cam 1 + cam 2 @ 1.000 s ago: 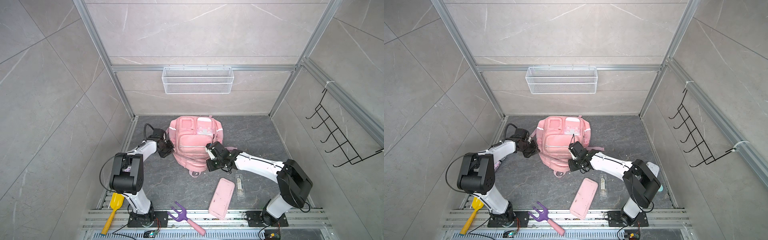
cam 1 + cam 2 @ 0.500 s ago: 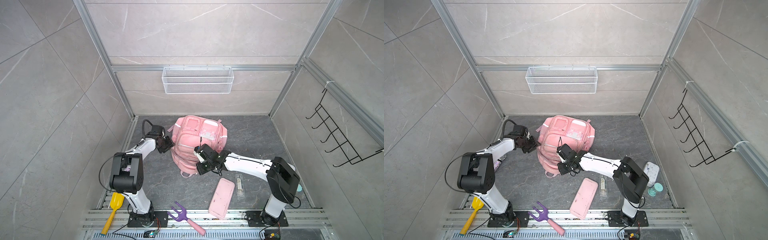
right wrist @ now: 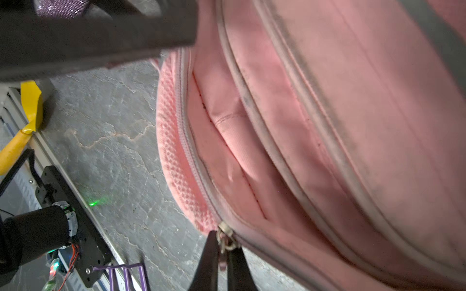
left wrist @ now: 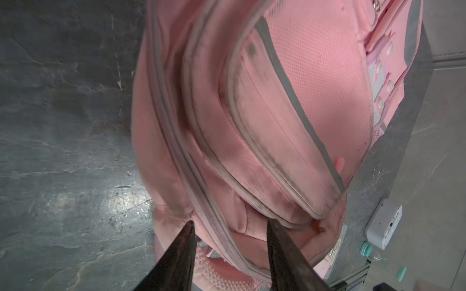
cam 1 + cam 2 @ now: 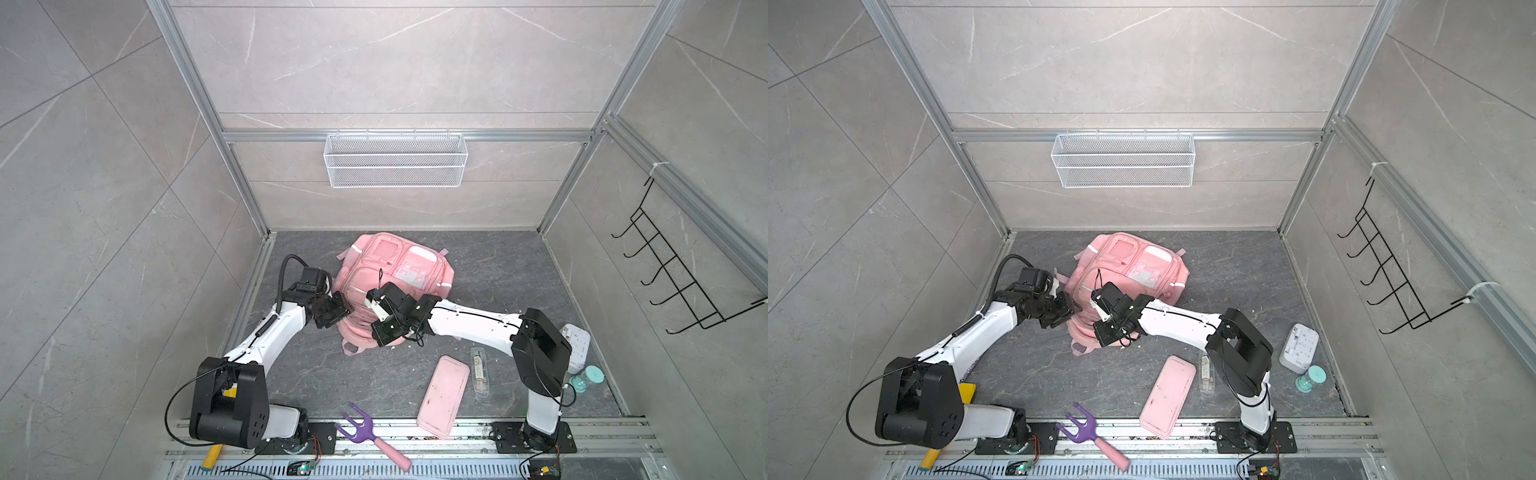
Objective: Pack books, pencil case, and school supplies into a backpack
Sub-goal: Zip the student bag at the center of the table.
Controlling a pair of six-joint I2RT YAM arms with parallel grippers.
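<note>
Left hand: spread wide, its two dark fingers standing apart. The tips sit at the backpack, one either side of a grey zip line. Nothing is clamped between them, and whether they touch the cloth I cannot tell.
Right hand: pressed together and pinching the small metal zipper pull on the backpack's edge, beside the mesh padding.
Desk: dark grey and stone-veined, and most of what is named below lies on it.
Backpack: in both top views it lies front pockets up at the middle of the desk. Its top loop points toward the arms. The left hand is at one flank and the right hand is on the near end.
Wire basket: white, hung on the back wall above the backpack.
Pencil case: flat, pale pink and smudged, well apart from the backpack. Its near end runs over the metal rail, close to the right arm's base.
Purple fork: lying on the rail between the two arm bases, pink handle pointing outward.
White boxy device: by the wall on the right arm's side.
School supplies: a slim clear packet lying flat, just beside the pencil case, between it and the right arm.
Teal bottle: just beside the white device.
</note>
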